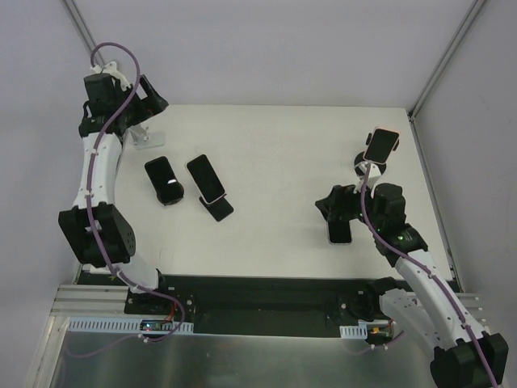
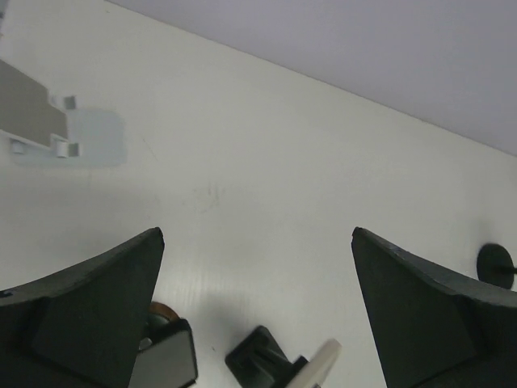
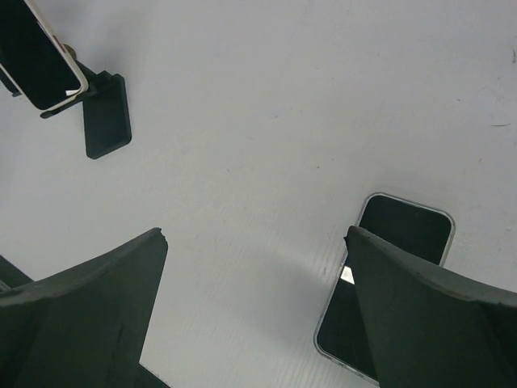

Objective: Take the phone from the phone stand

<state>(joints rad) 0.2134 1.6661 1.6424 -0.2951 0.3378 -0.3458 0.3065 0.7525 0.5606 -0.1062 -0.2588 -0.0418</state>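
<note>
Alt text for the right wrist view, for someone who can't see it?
A dark-screened phone lies flat on the white table, partly hidden behind one finger of the open right gripper. At top left, a second phone in a pale case sits on a black stand.

My clear lane is the bare middle of the table [image 1: 279,174], walled on the left by a dark phone [image 1: 164,179] and a white-edged phone [image 1: 207,178] propped side by side, on the right by a pink-edged phone [image 1: 381,144] on its stand [image 1: 370,169] and a flat phone [image 1: 340,234].
</note>
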